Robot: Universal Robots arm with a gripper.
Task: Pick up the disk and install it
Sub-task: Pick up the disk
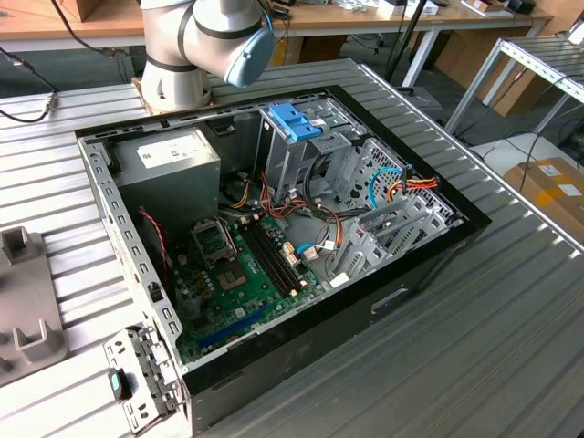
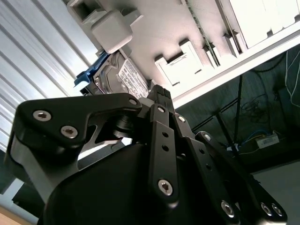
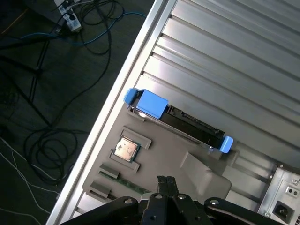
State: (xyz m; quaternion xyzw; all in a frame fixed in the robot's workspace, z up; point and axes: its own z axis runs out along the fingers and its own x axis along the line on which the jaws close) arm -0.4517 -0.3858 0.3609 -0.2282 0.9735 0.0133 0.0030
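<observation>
One ribbed metal counter (image 1: 456,347) stands in the middle of the exterior view, and on it lies one open computer case (image 1: 356,315) on its side, with its inside facing up. One robot arm (image 1: 201,36) stands at the far edge of the counter, just behind the case. One grey moulded tray (image 1: 27,301) sits on the counter at the exterior view's left, well apart from the case's drive cage. Inside the case there is one grey power-supply box (image 1: 169,157) with a white label, one green motherboard (image 1: 237,283) beside it, and one bare blue plastic bracket (image 1: 297,121) standing in the drive cage with no drive in it. One disk (image 3: 187,124) shows in the first wrist view, standing on its long edge in a slot of the tray, right along the tray's side that borders the ribbed counter. Two light-blue carrier ends frame it, a broad one at one end and a small one at the other. The second wrist view shows the disk's metal face and white label, with a blue rail beside it. One small square processor chip (image 3: 125,149) lies flat in its own recess of the tray, near the disk but not touching it. One gripper (image 3: 165,179) hangs over the tray with its two fingertips pressed together and nothing between them, clear of the disk and of the chip.
</observation>
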